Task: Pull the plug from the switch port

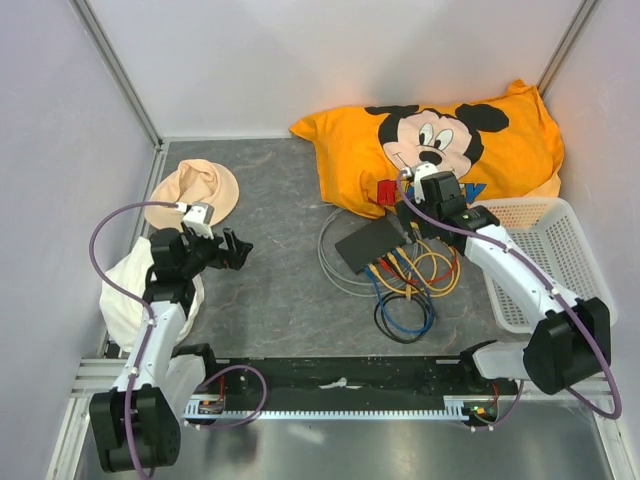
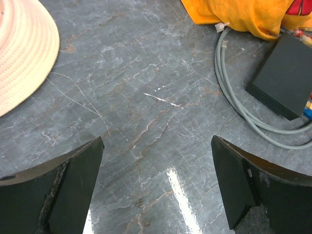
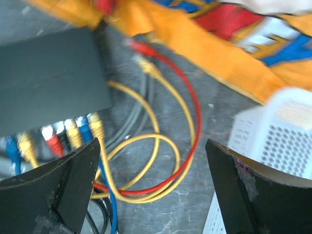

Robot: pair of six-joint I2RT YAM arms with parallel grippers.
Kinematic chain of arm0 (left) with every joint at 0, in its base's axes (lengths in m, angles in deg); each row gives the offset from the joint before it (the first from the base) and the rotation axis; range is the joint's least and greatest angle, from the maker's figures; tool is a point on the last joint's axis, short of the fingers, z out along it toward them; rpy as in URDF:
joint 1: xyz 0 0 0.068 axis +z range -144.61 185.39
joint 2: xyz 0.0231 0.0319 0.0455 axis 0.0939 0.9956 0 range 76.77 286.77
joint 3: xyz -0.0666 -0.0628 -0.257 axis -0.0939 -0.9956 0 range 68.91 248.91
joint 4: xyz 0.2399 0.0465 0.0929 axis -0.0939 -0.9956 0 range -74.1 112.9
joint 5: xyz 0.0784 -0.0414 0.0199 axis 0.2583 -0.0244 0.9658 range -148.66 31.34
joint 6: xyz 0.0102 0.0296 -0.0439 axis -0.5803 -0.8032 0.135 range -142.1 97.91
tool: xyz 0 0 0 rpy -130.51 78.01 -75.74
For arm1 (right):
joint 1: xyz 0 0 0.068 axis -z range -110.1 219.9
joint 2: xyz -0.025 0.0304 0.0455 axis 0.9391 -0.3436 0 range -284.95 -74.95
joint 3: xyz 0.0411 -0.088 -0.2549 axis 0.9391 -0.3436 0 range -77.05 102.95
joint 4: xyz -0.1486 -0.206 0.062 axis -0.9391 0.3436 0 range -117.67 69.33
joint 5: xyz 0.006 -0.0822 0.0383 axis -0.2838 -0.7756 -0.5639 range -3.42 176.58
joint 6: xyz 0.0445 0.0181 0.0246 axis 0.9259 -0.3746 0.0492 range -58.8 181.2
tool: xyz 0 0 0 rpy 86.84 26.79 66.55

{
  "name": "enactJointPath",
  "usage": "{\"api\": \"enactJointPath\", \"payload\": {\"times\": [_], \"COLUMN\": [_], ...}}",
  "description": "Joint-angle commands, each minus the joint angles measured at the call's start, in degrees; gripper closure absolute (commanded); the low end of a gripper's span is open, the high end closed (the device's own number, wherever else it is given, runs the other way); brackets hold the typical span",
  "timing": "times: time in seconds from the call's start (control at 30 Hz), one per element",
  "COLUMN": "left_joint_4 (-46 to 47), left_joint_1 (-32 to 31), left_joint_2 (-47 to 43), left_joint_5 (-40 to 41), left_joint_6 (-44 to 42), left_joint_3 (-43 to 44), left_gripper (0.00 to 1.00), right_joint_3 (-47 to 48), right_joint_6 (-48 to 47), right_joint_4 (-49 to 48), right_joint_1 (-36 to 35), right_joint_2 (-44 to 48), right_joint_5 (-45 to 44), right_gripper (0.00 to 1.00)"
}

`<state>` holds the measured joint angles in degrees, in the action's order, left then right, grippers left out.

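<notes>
The dark grey switch [image 1: 372,243] lies flat mid-table, with a row of coloured plugs [image 1: 392,268] in its near side. In the right wrist view the switch [image 3: 48,83] fills the upper left, and yellow [image 3: 95,124], blue [image 3: 83,127] and red [image 3: 52,139] plugs sit in its ports. My right gripper [image 3: 152,144] hovers open just right of the end plug, above loops of yellow and red cable, touching nothing. My left gripper [image 1: 235,250] is open far to the left over bare table. In its own view the left gripper [image 2: 157,140] sees the switch [image 2: 287,78] at the far right.
An orange Mickey pillow [image 1: 440,140] lies behind the switch. A white mesh basket [image 1: 545,255] stands to its right. Coils of grey [image 1: 335,265], yellow and blue cable [image 1: 405,310] spread around and in front of it. A peach hat [image 1: 195,190] and a white cloth [image 1: 130,285] lie at the left.
</notes>
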<state>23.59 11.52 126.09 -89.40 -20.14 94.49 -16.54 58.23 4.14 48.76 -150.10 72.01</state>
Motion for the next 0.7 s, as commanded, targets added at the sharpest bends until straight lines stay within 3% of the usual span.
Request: {"api": "enactJointPath", "payload": {"times": [0.0, 0.07, 0.13, 0.23, 0.27, 0.37, 0.57, 0.67], "left_joint_4": [1.3, -0.3, -1.7, -1.9, -1.9, -3.1, -1.7, -1.0], "left_joint_1": [-0.7, -1.5, -2.6, -2.7, -2.8, -2.4, -2.4, -2.4], "left_joint_2": [2.1, 3.0, 3.3, 2.1, 1.7, 0.6, 1.8, 2.1], "left_joint_5": [-3.6, -3.6, -3.6, -3.4, -3.4, -2.7, -4.3, -5.4], "left_joint_6": [2.5, 1.7, 0.4, -0.3, -0.8, -1.9, -4.1, -2.6], "left_joint_3": [1.6, 2.8, 3.0, 2.5, 2.4, 3.4, 2.5, 2.0], "left_gripper": [0.01, 0.01, 0.01, 0.01, 0.01, 0.01, 0.01, 0.01], "right_joint_3": [3.0, 4.5, 5.9, 6.4, 6.0, 5.5, 8.4, 9.3], "right_joint_6": [-9.6, -13.3, -15.9, -19.5, -20.3, -21.2, -23.8, -24.4], "right_joint_4": [2.5, 5.5, 7.2, 10.0, 10.1, 9.0, 9.4, 7.9], "right_joint_1": [0.0, 0.0, -0.1, 0.0, 0.0, -0.1, 0.0, -0.1], "right_joint_2": [-3.1, -5.4, -7.5, -10.1, -10.1, -11.0, -19.9, -23.0], "right_joint_5": [12.6, 14.1, 10.1, 6.5, 6.6, 4.7, -1.7, 0.1], "right_gripper": [0.02, 0.07, 0.12, 0.3, 0.54, 1.0, 1.0, 1.0]}}
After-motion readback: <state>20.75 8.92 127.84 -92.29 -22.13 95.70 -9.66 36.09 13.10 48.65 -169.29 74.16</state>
